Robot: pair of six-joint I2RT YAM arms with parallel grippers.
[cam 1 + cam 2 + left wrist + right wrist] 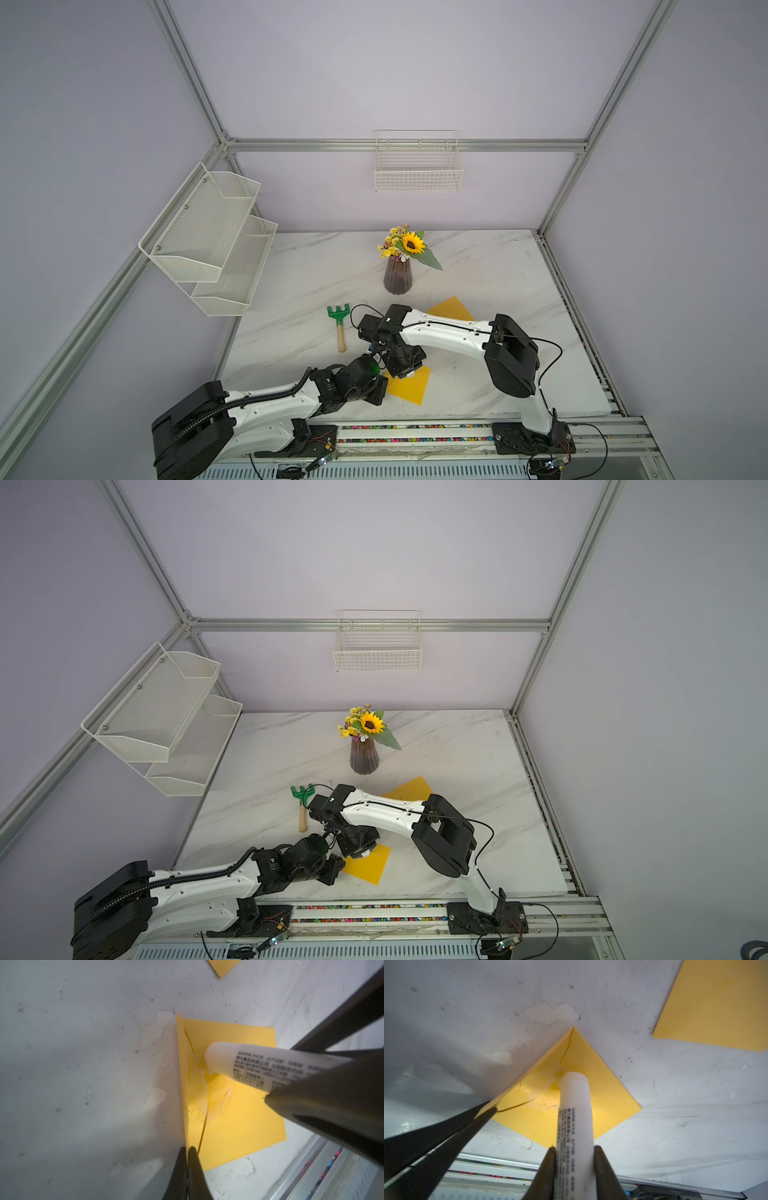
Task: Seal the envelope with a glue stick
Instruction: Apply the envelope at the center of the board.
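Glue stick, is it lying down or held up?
Held up: right pincer grips the glue stick, tip down on the yellow envelope.

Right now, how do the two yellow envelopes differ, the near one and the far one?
The near envelope lies flap side up, smeared with glue; the far envelope shows a plain, clean face. The glue stick, held by the right pincer, presses on the near envelope; the far envelope's visible part is bare. Both are yellow and lie flat on the table.

marble table (pixel 478 266) | lying on it: near yellow envelope (pixel 409 388), far yellow envelope (pixel 452 307), green rake (pixel 339 328), vase (pixel 397 278)
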